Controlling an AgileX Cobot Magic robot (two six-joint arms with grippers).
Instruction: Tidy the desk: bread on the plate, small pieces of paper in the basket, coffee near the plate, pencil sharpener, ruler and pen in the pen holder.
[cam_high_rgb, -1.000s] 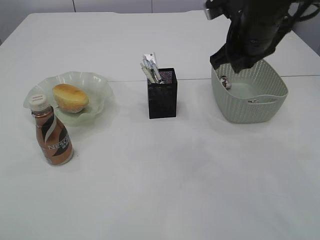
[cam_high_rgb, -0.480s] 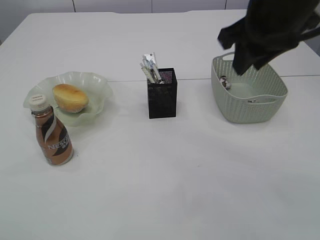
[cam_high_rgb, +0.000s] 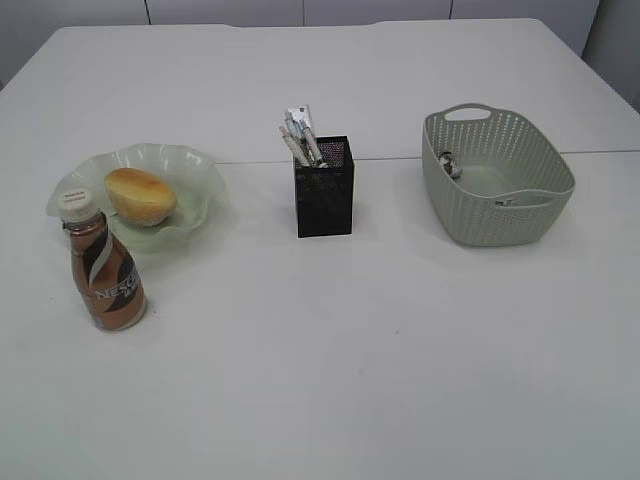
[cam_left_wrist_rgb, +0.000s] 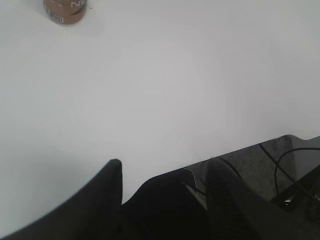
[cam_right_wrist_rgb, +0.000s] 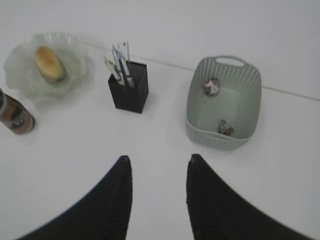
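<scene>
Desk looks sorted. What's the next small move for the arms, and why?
Probably nothing more than parking both arms. The bread lies on the plate, the coffee stands beside it, two paper scraps are in the basket, and the pen holder holds the stationery. The right gripper is empty, jaws apart, above the desk.

A large plain white tabletop (cam_high_rgb: 330, 380) fills nearly every view, matte and evenly lit, with only soft, faint shadows. A thin seam (cam_high_rgb: 250, 161) runs across it from side to side. Beyond its far edge stand pale grey wall panels (cam_high_rgb: 225, 11) divided by narrow vertical joints.
</scene>
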